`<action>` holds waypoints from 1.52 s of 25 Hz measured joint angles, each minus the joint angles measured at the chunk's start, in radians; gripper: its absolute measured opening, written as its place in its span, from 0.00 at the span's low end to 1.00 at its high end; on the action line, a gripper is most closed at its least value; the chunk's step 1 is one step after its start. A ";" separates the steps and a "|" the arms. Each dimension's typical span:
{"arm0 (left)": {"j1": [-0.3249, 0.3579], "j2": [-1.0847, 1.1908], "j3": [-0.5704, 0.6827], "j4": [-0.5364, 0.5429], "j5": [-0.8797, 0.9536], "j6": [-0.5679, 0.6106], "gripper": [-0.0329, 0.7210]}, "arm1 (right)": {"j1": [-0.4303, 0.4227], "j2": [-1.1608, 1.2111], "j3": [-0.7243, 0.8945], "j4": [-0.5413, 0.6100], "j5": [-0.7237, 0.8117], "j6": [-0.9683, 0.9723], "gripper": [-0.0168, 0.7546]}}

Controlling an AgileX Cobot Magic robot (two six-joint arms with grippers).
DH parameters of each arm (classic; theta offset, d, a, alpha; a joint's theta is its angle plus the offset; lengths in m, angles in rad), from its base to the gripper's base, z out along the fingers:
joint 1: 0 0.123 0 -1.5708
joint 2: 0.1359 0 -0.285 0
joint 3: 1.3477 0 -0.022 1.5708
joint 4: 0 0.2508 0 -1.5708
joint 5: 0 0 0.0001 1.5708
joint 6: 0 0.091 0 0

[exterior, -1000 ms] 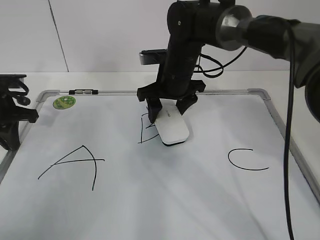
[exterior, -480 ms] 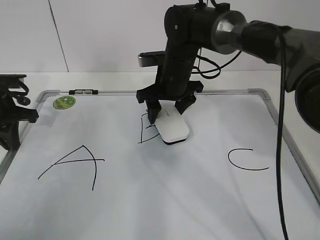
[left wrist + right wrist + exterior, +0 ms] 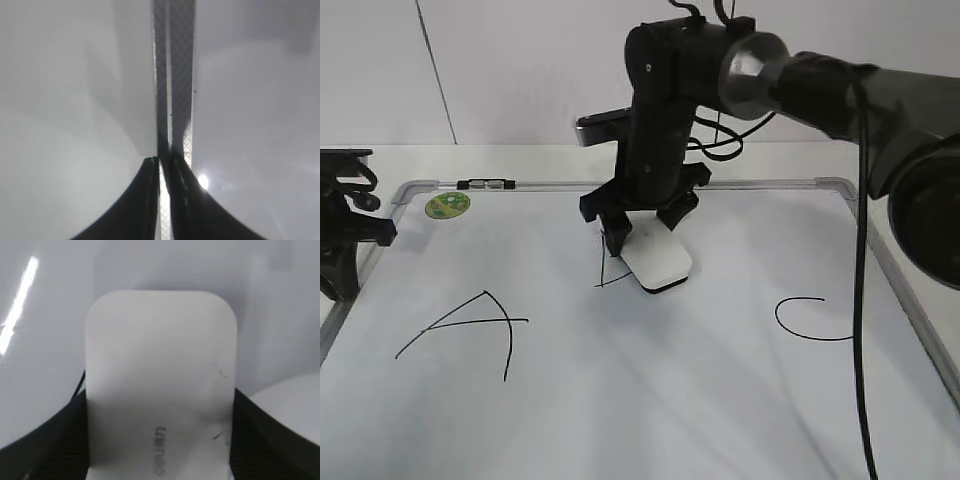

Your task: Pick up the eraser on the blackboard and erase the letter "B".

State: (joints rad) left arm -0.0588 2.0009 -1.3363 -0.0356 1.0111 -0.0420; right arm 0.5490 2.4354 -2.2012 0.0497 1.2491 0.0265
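My right gripper (image 3: 642,232) is shut on the white eraser (image 3: 658,258) and presses it flat on the blackboard (image 3: 670,400), over the right part of the letter "B" (image 3: 607,268). Only a thin upright stroke and a short slanted bottom line of the B show left of the eraser. In the right wrist view the eraser (image 3: 160,370) fills the middle with its grey print facing up, and the black fingers (image 3: 245,420) of the gripper (image 3: 160,410) clamp both long sides. My left gripper (image 3: 161,162) is shut and empty, parked off the board's left edge (image 3: 342,235).
A black "A" (image 3: 470,325) is at the board's left and a black "C" (image 3: 805,320) at its right. A round green sticker (image 3: 448,205) sits in the top-left corner. The grey frame (image 3: 770,184) rims the board; a white wall stands behind.
My right arm has slid the eraser leftwards across the B. The short stubs of the B's top and middle lines, seen earlier beside the eraser, are gone or covered. The left arm has not moved.
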 joint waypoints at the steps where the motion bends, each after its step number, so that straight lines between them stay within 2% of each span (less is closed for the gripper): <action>1: 0.000 0.000 0.000 0.000 0.000 0.000 0.10 | 0.012 0.001 -0.002 -0.006 0.000 -0.002 0.73; 11: 0.000 0.000 0.000 0.000 0.000 0.000 0.10 | 0.141 0.004 -0.004 -0.050 -0.019 -0.008 0.73; 17: 0.000 0.000 0.000 0.000 0.000 0.000 0.10 | 0.149 0.006 -0.004 -0.087 -0.021 0.047 0.73; 22: 0.000 0.000 0.000 0.000 -0.002 0.000 0.10 | 0.107 0.006 -0.004 -0.068 -0.023 0.089 0.73; 32: 0.000 0.000 0.000 0.000 -0.003 0.000 0.10 | -0.100 0.006 -0.005 -0.091 -0.026 0.104 0.73; 38: 0.000 0.000 0.000 0.000 -0.003 0.000 0.10 | -0.102 0.006 -0.006 -0.108 -0.026 0.106 0.73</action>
State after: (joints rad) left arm -0.0588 2.0009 -1.3363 -0.0360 1.0078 -0.0420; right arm 0.4466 2.4416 -2.2070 -0.0580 1.2235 0.1327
